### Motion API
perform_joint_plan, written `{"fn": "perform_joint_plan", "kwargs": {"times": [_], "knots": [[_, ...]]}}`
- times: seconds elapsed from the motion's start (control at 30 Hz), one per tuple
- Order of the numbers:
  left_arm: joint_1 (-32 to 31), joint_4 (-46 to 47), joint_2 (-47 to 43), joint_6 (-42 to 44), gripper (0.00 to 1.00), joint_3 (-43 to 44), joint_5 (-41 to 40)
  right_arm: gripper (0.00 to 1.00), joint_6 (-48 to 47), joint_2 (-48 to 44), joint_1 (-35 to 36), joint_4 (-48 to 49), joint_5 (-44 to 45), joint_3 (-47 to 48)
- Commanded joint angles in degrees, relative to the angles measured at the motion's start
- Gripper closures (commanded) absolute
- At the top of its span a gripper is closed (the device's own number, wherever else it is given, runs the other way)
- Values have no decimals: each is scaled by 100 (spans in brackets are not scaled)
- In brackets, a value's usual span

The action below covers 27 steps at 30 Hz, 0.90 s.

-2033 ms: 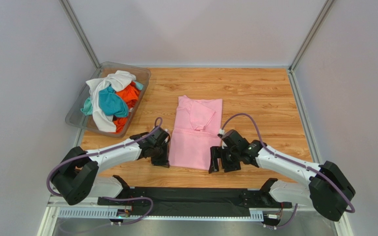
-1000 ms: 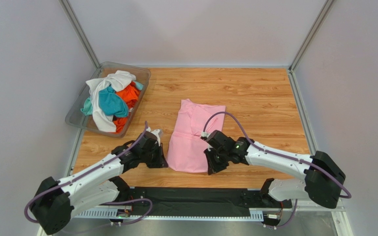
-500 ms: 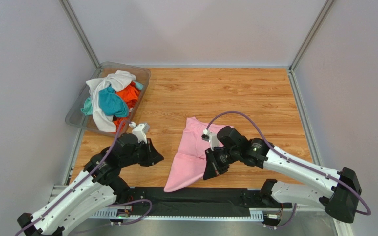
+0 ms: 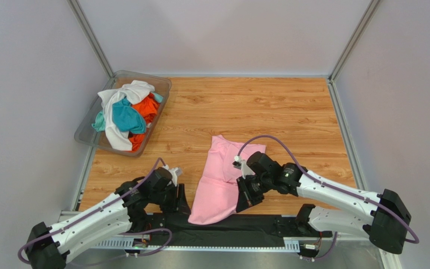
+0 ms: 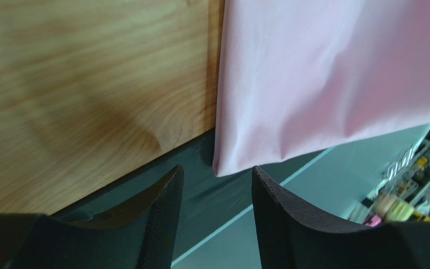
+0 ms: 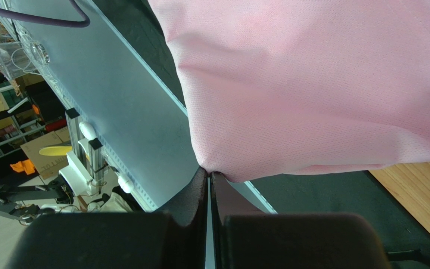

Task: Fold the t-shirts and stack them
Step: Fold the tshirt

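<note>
Several crumpled shirts (image 4: pixel 123 112), white, teal and orange, sit heaped in the clear bin (image 4: pixel 85 134) at the far left. Nearer than the bin and to its right, the left gripper (image 4: pixel 179 197) hangs at the front edge of the table (image 4: pixel 290 106), fingers spread with nothing between them. Further right of the bin lies the pink shirt (image 4: pixel 220 179), a narrow fold running far to near and slanting a little back toward the bin's side, its near end spilling onto the black strip (image 4: pixel 267 232). Its loose near-left corner sits just beyond the left fingertips, a touch to their right, so that arm looks best placed to take it. Farthest right from the bin, the right gripper (image 4: pixel 244 197) is clamped on the shirt's near-right edge, holding it raised
</note>
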Motion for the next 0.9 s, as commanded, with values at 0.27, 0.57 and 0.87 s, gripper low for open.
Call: {"fn": "perform_joint_plan", "kwargs": {"times": [0.27, 0.57, 0.87], "knots": [[-1068, 915, 652, -1228, 58, -348, -125, 100, 38, -110, 29, 263, -107, -124], [-1252, 906, 1083, -1325, 78, -207, -582, 100, 30, -250, 29, 254, -89, -212], [-1428, -33, 436, -905, 100, 696, -925, 100, 161, -610, 29, 184, -483, -256]]}}
